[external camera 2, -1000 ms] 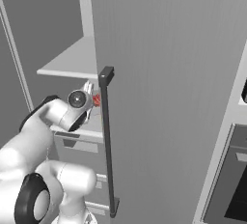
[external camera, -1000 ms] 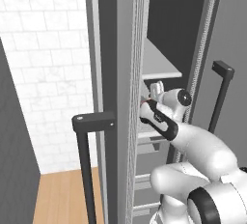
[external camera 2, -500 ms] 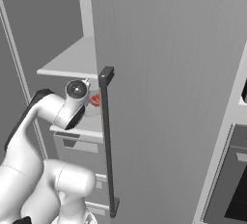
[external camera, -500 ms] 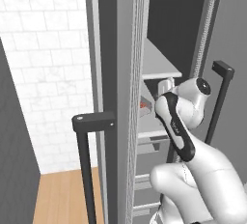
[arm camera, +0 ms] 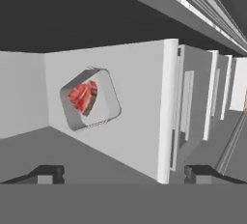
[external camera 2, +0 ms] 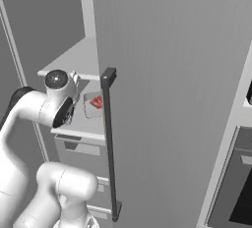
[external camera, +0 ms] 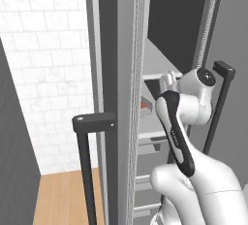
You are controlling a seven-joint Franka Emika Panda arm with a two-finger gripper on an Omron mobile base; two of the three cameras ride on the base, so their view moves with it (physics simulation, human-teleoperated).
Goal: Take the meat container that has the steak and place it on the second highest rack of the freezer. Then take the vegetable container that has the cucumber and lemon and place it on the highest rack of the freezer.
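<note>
Wide open, the claw [arm camera: 123,174] holds nothing. Its two dark fingertips [arm camera: 46,174] stand far apart at the bottom of the hand view. Between them and farther off lies the meat box [arm camera: 90,98].

That box is a clear tub with rounded corners, and red steak [arm camera: 83,96] sits inside it. It rests flat on a pale shelf [arm camera: 135,121]. In the hand view the shelf looks tipped on its side, because the hand is rolled over. The claw is near the box but apart from it.

From the right base view, the box [external camera 2: 95,104] sits on the shelf [external camera 2: 83,126] inside the open fridge. It is just behind the long dark handle [external camera 2: 110,143] of the big grey door [external camera 2: 172,99]. The white arm [external camera 2: 44,109] bends up from the lower left, and its wrist points at the shelf. Below the shelf is a grey drawer [external camera 2: 81,153].

From the left base view, only a bit of red [external camera: 144,105] peeks out past the door edge [external camera: 136,98]. It is probably the same steak, though most of it is hidden. The arm [external camera: 189,122] reaches in beside it. Another dark handle [external camera: 89,161] stands in front on the left, with white brick wall [external camera: 43,73] and wood floor [external camera: 63,197] behind.
</note>
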